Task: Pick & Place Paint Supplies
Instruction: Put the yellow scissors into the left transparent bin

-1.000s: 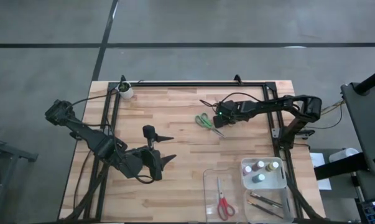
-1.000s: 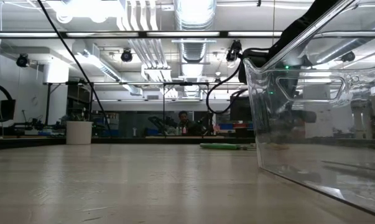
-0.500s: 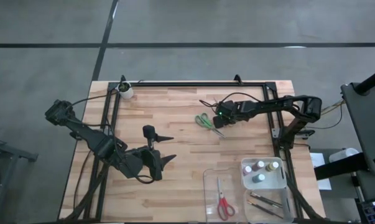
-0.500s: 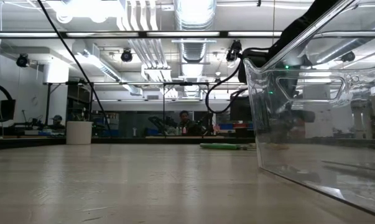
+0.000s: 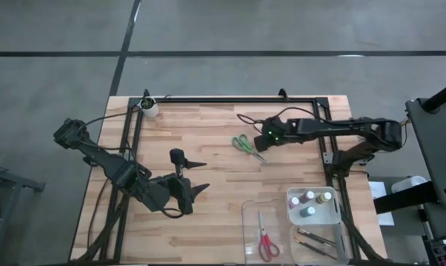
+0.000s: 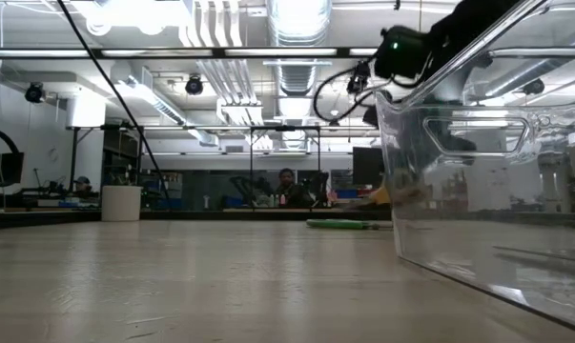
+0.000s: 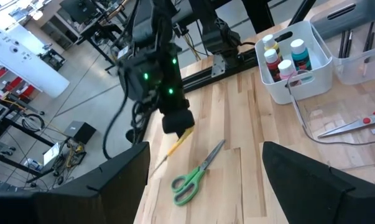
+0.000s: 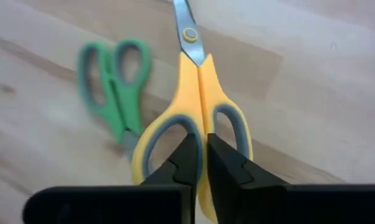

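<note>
My right gripper [image 8: 203, 155] is shut on the yellow scissors [image 8: 199, 74] above the middle of the table; the left wrist view shows them hanging below that gripper [image 7: 176, 123]. The green scissors [image 5: 246, 145] lie flat on the wood just beside and below. Red scissors [image 5: 264, 238] lie in the clear tray [image 5: 251, 208], thin brushes [image 5: 315, 240] in its right compartment, and paint bottles stand in a white bin [image 5: 333, 216]. My left gripper [image 5: 199, 177] hangs open over the near left of the table, touching nothing. My right gripper pinches the yellow scissors at the handles, on the inner bars where the two loops meet [image 8: 203, 127], with one finger [image 8: 186, 158] lying over each loop. The fingers slant down from above, along the scissors. The scissors hang clear of the table, blades pointing down and away.
A small white cup [image 5: 149, 108] stands at the far left corner. A dark frame rail [image 5: 230, 99] runs along the far edge and down both sides. Bare wood lies between the green scissors and the clear tray.
My right gripper has risen from beside the green scissors, and the yellow scissors have come up off the table with it and now hang clear. The green scissors stay where they lay. My left arm has kept still.
</note>
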`<move>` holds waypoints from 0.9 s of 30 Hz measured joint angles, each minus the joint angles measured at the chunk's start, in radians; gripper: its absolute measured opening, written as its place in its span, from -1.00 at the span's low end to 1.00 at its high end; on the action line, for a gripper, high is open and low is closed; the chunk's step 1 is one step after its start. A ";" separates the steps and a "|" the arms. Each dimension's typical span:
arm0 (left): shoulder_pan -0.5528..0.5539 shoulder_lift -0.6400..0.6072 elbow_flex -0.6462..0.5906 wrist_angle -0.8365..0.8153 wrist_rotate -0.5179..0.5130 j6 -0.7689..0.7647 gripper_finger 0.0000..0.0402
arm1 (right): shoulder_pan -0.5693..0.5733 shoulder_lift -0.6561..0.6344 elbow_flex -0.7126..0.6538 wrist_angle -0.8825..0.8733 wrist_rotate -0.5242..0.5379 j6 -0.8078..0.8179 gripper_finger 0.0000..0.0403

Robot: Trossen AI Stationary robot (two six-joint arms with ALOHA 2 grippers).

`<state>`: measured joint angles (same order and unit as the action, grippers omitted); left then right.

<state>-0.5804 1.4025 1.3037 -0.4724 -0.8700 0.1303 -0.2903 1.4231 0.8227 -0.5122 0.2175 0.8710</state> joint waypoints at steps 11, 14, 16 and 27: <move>0.000 0.000 0.000 0.000 0.000 0.000 0.56 | 0.031 -0.106 -0.007 -0.019 -0.006 -0.014 -0.96; 0.000 0.000 0.000 0.000 0.000 -0.001 0.56 | 0.031 -0.096 -0.008 -0.034 -0.007 -0.015 -0.95; 0.000 0.000 0.000 0.000 0.000 -0.003 0.56 | 0.031 -0.080 -0.008 -0.033 -0.007 -0.014 -0.95; 0.000 0.000 0.000 0.000 0.000 -0.003 0.56 | 0.036 0.042 -0.005 0.021 -0.019 0.098 -0.95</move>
<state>-0.5800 1.4025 1.3037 -0.4725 -0.8700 0.1272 -0.2542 1.4651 0.8173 -0.4915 0.1989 0.9688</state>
